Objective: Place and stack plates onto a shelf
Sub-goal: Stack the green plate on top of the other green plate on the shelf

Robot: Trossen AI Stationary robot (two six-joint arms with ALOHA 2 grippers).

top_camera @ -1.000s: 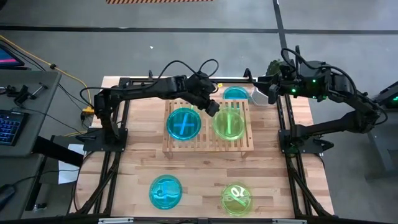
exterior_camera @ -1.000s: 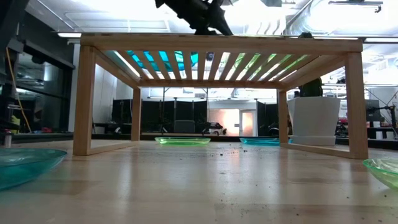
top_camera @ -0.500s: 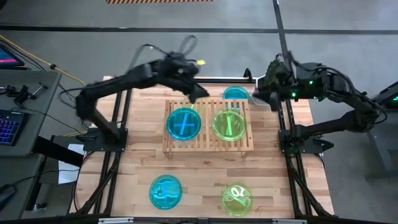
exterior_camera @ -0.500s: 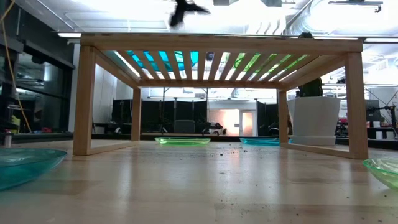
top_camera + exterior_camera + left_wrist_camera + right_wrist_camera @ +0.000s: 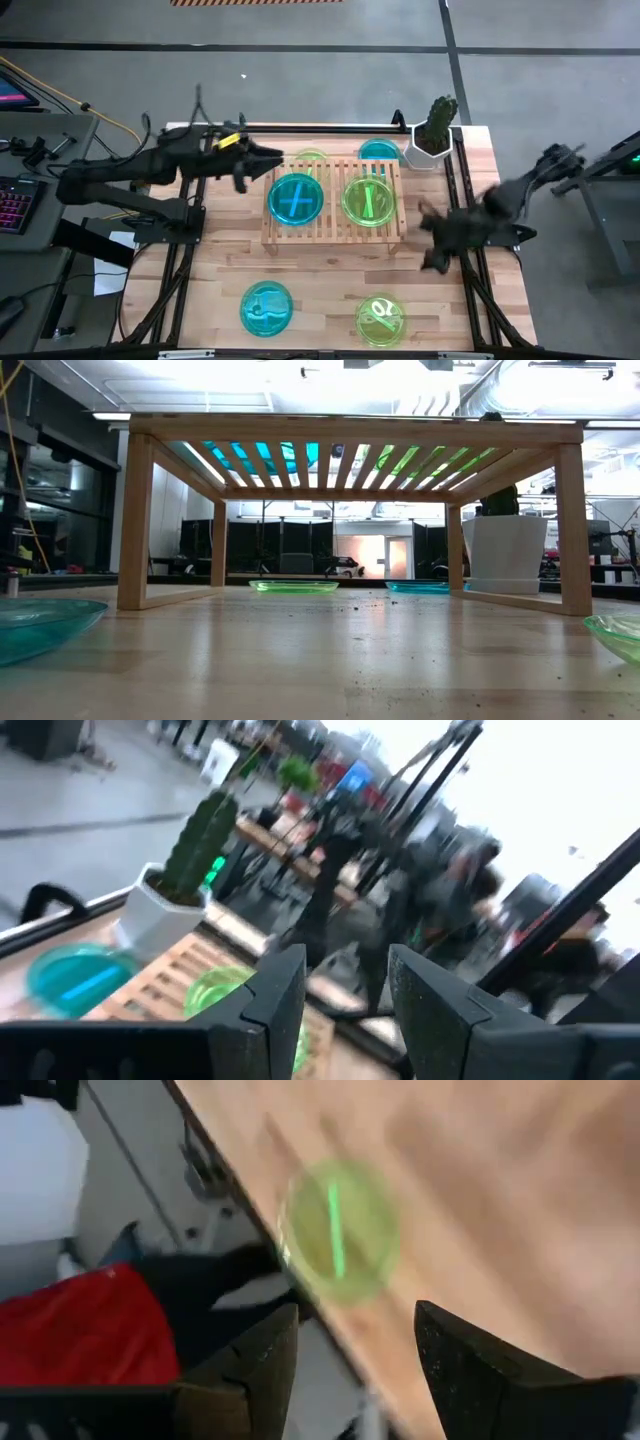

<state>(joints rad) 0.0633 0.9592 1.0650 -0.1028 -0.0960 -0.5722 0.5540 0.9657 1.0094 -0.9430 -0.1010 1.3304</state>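
Both sets of fingers stand apart and empty: my left gripper (image 5: 262, 160) hangs left of the shelf (image 5: 335, 232), my right gripper (image 5: 432, 240) beside its right end. Blue plate (image 5: 296, 198) and green plate (image 5: 367, 199) sit on top.

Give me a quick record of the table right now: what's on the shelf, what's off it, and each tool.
On shelf: blue plate, green plate
Behind shelf: green plate, blue plate
Table front: blue plate, green plate
Cactus pot: far right corner
Left tool: open, empty, left of shelf
Right tool: open, empty, right of shelf
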